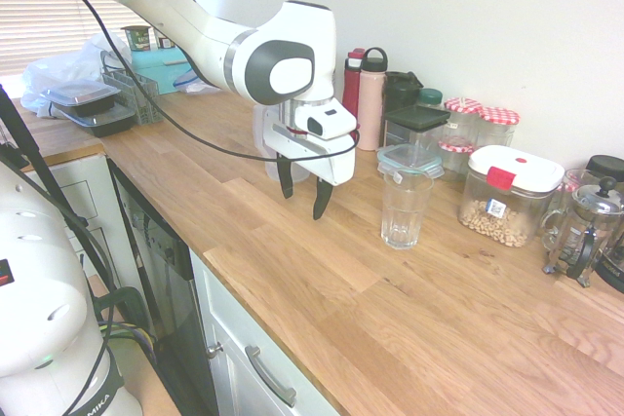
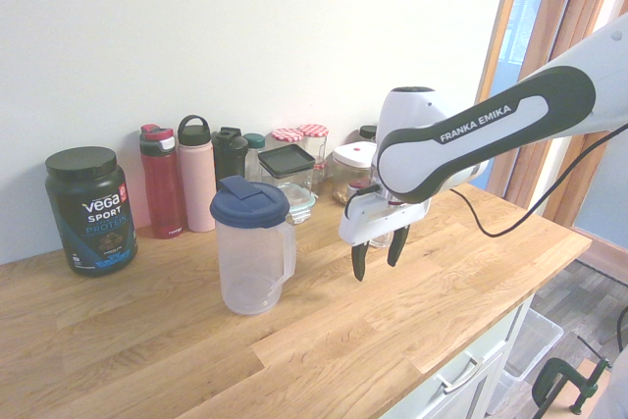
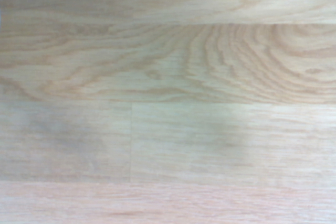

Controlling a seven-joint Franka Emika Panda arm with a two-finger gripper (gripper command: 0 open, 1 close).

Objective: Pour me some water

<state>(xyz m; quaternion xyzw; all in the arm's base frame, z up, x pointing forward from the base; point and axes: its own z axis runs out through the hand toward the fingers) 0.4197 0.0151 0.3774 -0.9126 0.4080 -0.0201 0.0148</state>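
Pouring has not begun, as far as I can judge. My hand (image 2: 377, 254) hangs over bare table (image 1: 322, 280), fingers spread wide and pointing down, holding nothing. The jug (image 2: 253, 247), blue lid on, stands upright on the table just beside the hand in the second exterior view; whether it holds water I can't make out through the clear wall. The glass (image 1: 406, 208) stands upright on the hand's other side and looks empty. Grasping the jug, carrying it across and tipping it all remain.
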